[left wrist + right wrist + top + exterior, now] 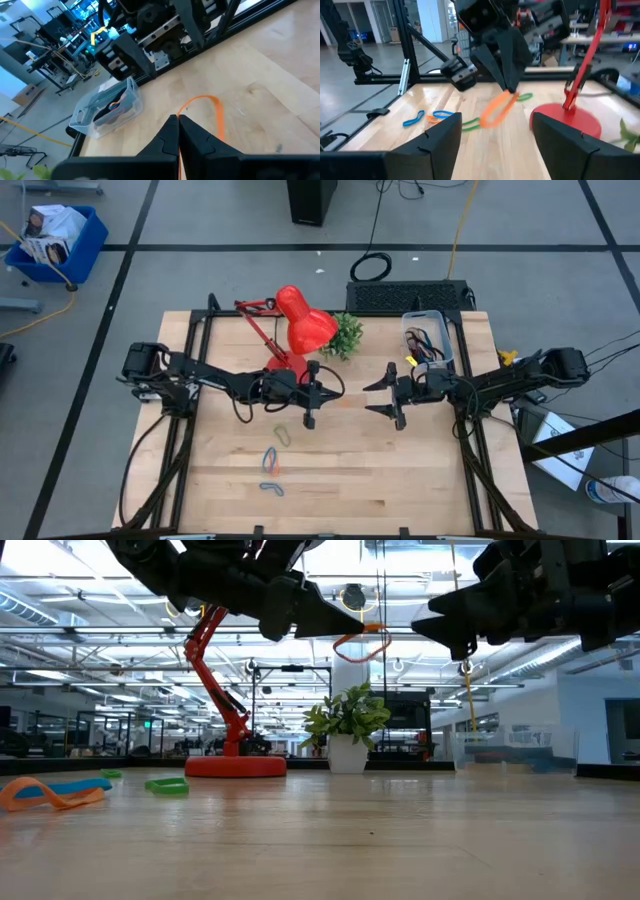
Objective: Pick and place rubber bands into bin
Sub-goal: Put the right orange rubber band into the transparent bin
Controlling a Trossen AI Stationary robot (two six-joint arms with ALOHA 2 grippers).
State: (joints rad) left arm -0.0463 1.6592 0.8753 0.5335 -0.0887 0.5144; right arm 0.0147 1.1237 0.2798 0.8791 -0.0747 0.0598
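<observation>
Claw (507, 85) of left arm, raised, pinches dangling orange band (496, 111).

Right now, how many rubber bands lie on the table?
5 seen: blue band, second blue band, orange band, green band, second green band, near the table's middle; overlaps may hide more.

The table (420, 470) under the left gripper (178, 120) is pale, smooth-grained wood. An orange rubber band (216, 112) pinched in its matt black fingertips looks flat and rubbery. Beyond it, the bin (85, 112) is clear, glossy plastic.
</observation>
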